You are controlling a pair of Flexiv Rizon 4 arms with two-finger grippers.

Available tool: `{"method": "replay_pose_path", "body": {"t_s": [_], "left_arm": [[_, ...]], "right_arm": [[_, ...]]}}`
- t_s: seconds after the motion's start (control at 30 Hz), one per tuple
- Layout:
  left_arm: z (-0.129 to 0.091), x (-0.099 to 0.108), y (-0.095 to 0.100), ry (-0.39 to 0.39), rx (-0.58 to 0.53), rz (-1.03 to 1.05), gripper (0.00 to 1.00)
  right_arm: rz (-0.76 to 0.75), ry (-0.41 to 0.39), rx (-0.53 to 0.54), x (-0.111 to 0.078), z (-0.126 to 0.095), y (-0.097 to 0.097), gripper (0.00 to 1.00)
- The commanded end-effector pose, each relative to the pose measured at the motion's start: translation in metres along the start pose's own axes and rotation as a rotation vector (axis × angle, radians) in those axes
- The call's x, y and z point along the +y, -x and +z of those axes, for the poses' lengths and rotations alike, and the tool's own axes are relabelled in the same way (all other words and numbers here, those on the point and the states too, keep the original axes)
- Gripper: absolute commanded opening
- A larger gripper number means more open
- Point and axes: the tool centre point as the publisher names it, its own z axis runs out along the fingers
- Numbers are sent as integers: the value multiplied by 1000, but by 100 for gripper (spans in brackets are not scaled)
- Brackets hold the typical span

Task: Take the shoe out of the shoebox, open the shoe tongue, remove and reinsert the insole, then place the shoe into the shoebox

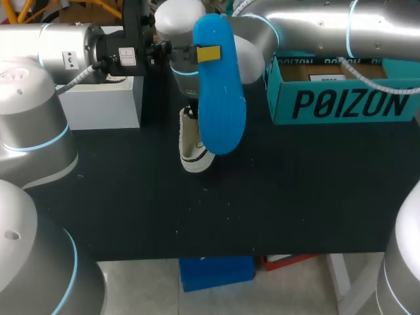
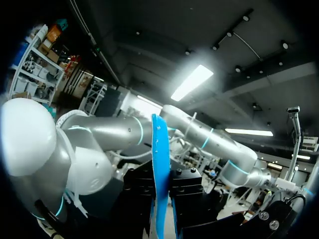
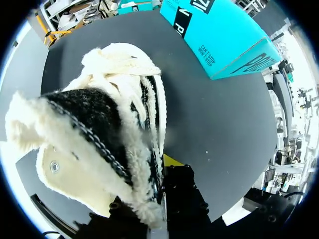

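Insole [image 1: 220,98] stands upright, clamped in my left gripper [image 2: 162,193], while my right gripper [image 3: 161,172] pinches the shoe [image 1: 195,147] left of the shoebox [image 1: 341,102].

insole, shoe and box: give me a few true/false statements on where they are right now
1. The blue insole sits inside the shoe. False: it is out of the shoe, held up above it.
2. The left gripper is shut on the insole. True.
3. The shoe is in the shoebox. False: it is outside the box, over the black table, beside it.
4. The shoe has a fleecy cream lining. True.
5. The shoebox is white. False: it is teal with dark lettering.
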Motion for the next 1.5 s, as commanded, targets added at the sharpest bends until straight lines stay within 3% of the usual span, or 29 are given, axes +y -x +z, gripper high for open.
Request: {"method": "replay_pose_path", "body": {"t_s": [0.03, 0.4, 0.43, 0.47, 0.57, 0.7, 1.13, 1.37, 1.5], "left_arm": [[1, 1, 0, -2, -4, 1, 0], [1, 1, 0, -2, -4, 1, 0], [1, 1, 0, -2, -4, 1, 0], [1, 1, 0, -2, -4, 1, 0], [1, 1, 0, -2, -4, 1, 0], [1, 1, 0, -2, -4, 1, 0], [1, 1, 0, -2, -4, 1, 0], [1, 1, 0, -2, -4, 1, 0], [1, 1, 0, -2, -4, 1, 0]], "right_arm": [[-30, 19, 23, -8, 8, 1, 0], [-146, 88, 96, -12, 16, 4, 0], [-144, 81, 100, -12, 16, 4, 21], [-145, 79, 100, -13, 17, 5, 100], [-140, 50, 86, -12, 18, 10, 100], [-105, -55, 115, -10, 12, 19, 100], [12, -202, 421, 11, -18, 56, 100], [7, -217, 621, 20, -44, 67, 100], [-29, -155, 791, 22, -61, 73, 100]]}}
